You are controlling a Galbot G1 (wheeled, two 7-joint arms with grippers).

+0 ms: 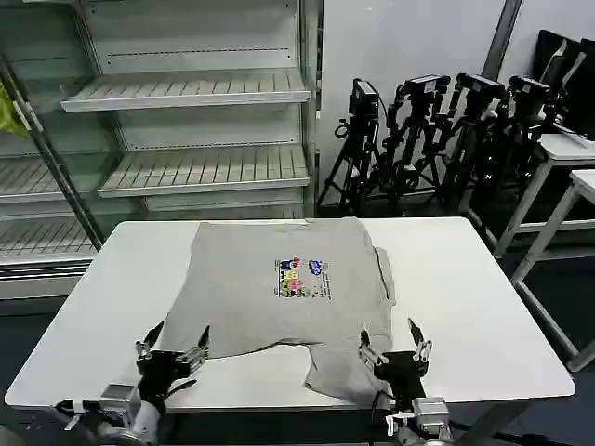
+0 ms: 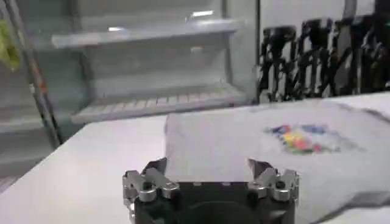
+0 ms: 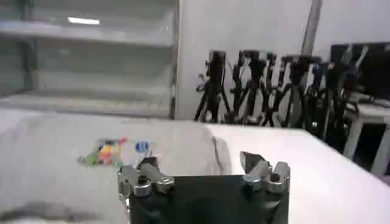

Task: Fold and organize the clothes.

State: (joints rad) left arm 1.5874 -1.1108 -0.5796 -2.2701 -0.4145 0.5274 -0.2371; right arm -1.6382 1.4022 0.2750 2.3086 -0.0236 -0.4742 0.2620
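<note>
The grey T-shirt point(image 1: 288, 288) lies on the white surface point(image 1: 483, 307), print side up, with the little coloured picture point(image 1: 300, 277) showing. It is mostly spread out flat. One side looks tucked in already: on the right there is a soft fold line along the edge, and no sleeve sticks out there. The near edge of the shirt is not even. One part hangs lower, just ahead of the right fingers, while the other part stops higher up, ahead of the left fingers.

The left gripper point(image 1: 170, 346) sits at the near edge of the surface. Its fingers point(image 2: 141, 180) are spread apart and hold nothing. The shirt's hem is just past their tips.

The right gripper point(image 1: 394, 346) is also at the near edge. Its fingers point(image 3: 139, 178) are spread apart and empty too. The low flap of the shirt lies right by them, maybe touching, but I cannot tell for sure.

So I think the folding has only just started. The shirt is laid out and maybe one side is folded. Still to do: grab the near edge, fold the shirt up into a small neat shape, and put it in a tidy spot.
</note>
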